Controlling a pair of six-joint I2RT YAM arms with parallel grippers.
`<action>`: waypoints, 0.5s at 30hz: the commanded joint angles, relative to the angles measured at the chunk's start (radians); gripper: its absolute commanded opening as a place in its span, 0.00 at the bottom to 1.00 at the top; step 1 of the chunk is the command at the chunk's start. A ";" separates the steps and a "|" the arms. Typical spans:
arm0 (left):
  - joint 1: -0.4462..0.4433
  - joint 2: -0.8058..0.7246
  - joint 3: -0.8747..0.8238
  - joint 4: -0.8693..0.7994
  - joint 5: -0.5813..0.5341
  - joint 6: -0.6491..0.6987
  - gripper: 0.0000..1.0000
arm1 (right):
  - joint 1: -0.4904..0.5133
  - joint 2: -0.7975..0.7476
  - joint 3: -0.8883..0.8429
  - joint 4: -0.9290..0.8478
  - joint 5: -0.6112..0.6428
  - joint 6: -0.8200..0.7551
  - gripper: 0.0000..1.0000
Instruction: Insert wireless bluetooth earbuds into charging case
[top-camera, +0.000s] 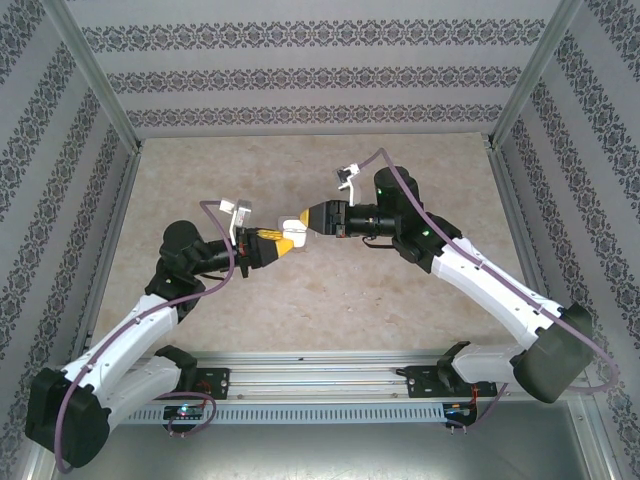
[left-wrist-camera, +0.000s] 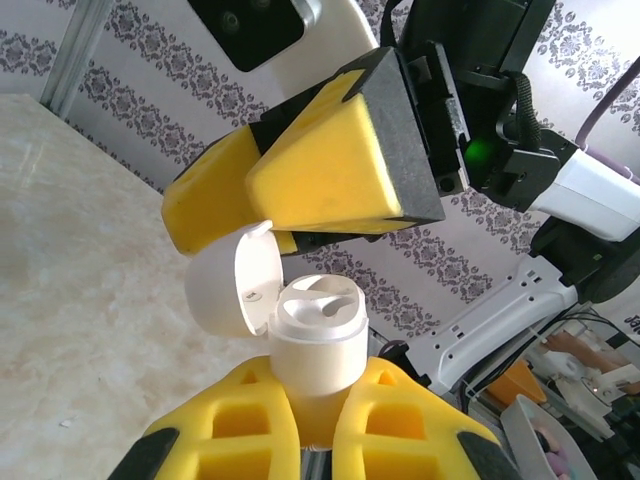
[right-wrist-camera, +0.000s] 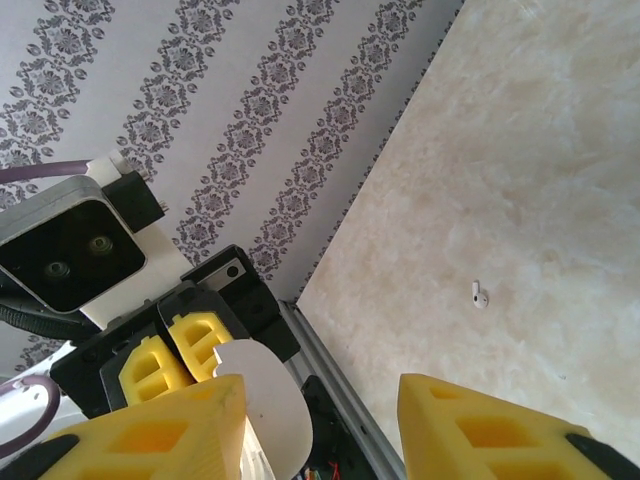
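Note:
The white charging case (left-wrist-camera: 315, 350) stands upright between the yellow fingers of my left gripper (left-wrist-camera: 315, 385), which is shut on its body. Its lid (left-wrist-camera: 232, 280) hangs open to the left, and the top shows two white hollows. In the top view this gripper (top-camera: 283, 243) holds the case (top-camera: 297, 233) above the middle of the table. My right gripper (top-camera: 302, 221) hovers just beside the case, and its yellow fingers (left-wrist-camera: 330, 170) sit close to the lid. Its jaws stand wide apart in the right wrist view (right-wrist-camera: 320, 405), with the lid (right-wrist-camera: 272, 410) beside one finger. One tiny white earbud (right-wrist-camera: 480, 294) lies alone on the table.
The beige marbled table (top-camera: 330, 300) is boxed in by patterned walls (top-camera: 320, 70) and aluminium posts (top-camera: 100, 90). A metal rail (top-camera: 320, 375) with both arm bases runs along the near edge. The left wrist camera (right-wrist-camera: 65, 255) shows beside the case.

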 joint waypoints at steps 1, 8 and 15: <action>-0.003 -0.035 0.005 -0.008 0.022 0.076 0.00 | -0.008 0.006 0.012 -0.011 0.026 0.025 0.46; 0.021 -0.098 -0.001 -0.226 -0.092 0.207 0.00 | -0.007 -0.004 0.053 -0.065 0.047 0.074 0.56; 0.163 -0.154 -0.059 -0.278 -0.088 0.105 0.00 | 0.023 0.044 0.109 -0.155 0.119 0.039 0.57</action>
